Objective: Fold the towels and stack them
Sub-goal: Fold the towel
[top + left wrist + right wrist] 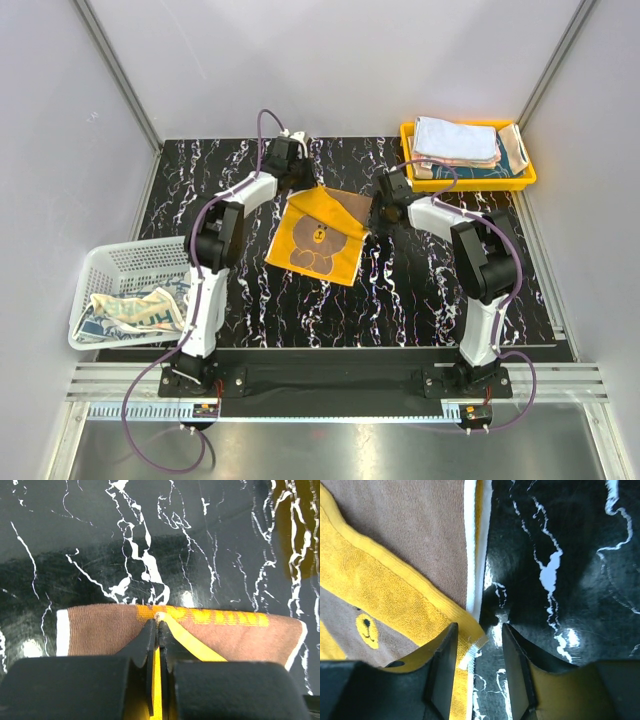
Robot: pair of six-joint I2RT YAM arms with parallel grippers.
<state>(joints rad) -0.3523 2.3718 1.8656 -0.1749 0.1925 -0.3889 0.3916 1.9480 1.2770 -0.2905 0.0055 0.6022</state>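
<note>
An orange-yellow towel (318, 240) with a brown bear face lies on the black marbled table (420, 290), between the arms. It is folded, and its far right part shows the brown lower layer. My left gripper (300, 176) is at the towel's far left corner. In the left wrist view that gripper (159, 622) is shut on the towel's yellow edge, with the brown side and its yellow lettering (100, 630) spread beyond the jaws. My right gripper (379, 213) is at the towel's right corner. In the right wrist view it (479, 630) is open, and the towel's yellow-and-white corner (470, 647) lies between the fingers, untouched.
A yellow tray (470, 184) at the back right holds a stack of folded towels (455, 142). A white mesh basket (120, 255) at the left edge holds a crumpled lettered towel (130, 310). Grey walls close in the table on three sides.
</note>
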